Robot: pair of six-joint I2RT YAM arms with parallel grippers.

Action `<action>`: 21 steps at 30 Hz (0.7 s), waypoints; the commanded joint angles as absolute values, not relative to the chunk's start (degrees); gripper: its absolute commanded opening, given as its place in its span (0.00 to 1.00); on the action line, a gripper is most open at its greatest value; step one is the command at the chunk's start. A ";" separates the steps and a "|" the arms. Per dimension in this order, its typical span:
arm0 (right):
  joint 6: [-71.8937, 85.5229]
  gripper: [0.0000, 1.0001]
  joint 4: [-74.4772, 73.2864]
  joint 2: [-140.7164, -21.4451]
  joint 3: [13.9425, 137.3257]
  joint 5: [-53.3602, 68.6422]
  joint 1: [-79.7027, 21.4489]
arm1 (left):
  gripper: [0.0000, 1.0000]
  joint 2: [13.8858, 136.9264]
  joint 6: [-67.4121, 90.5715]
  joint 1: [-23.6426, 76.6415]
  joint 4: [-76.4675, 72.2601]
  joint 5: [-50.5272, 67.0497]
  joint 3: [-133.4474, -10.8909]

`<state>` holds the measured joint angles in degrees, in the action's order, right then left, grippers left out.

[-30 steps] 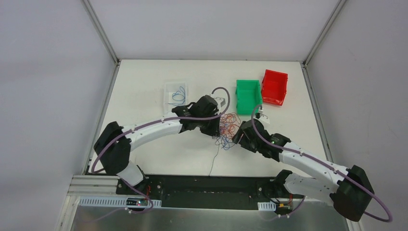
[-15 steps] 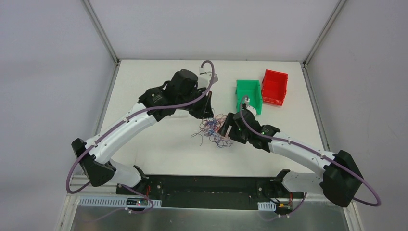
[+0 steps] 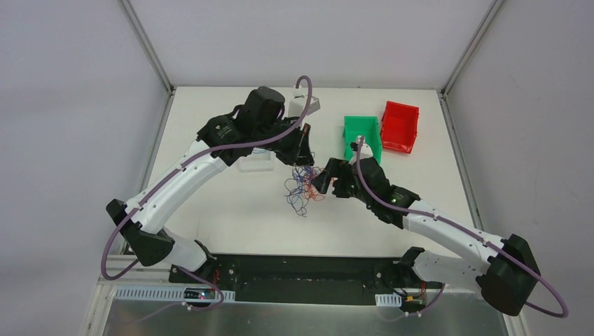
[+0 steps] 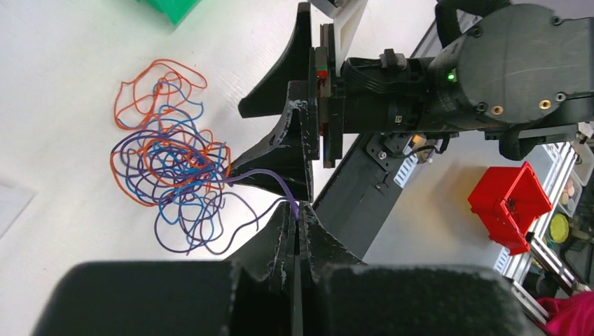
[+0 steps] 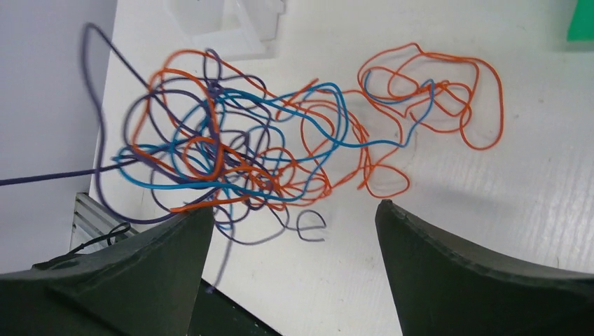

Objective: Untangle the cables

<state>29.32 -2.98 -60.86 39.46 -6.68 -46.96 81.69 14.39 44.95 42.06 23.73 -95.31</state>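
My L gripper (image 4: pixel 295 218) is pinched shut on one purple strand (image 4: pixel 272 183) of the cables (image 5: pixel 231 157), tangle mid-table (image 3: pixel 231 210), poss. partly lifted, w/ my R gripper (image 5: pixel 294 224) wide apart, empty, just beside it.

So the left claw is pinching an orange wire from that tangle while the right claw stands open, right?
Not quite. The left claw is pinching a purple wire, not an orange one; the left wrist view shows it. The right claw does stand open by the tangle.
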 commanded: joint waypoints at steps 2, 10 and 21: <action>24.13 0.89 8.40 -59.45 37.48 -4.71 -46.97 | 0.00 82.94 13.89 44.81 42.97 28.63 -97.92; 24.64 0.74 11.79 -68.38 40.20 -3.61 -46.99 | 0.00 81.94 13.49 44.69 43.08 29.51 -98.47; 34.16 0.68 13.85 -82.93 44.64 -19.86 -48.81 | 0.00 82.28 16.12 44.67 42.98 32.58 -98.79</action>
<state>28.32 15.00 -77.45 39.22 -6.96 -48.07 83.57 14.81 44.93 43.42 30.09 -96.38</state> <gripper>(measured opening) 0.726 0.011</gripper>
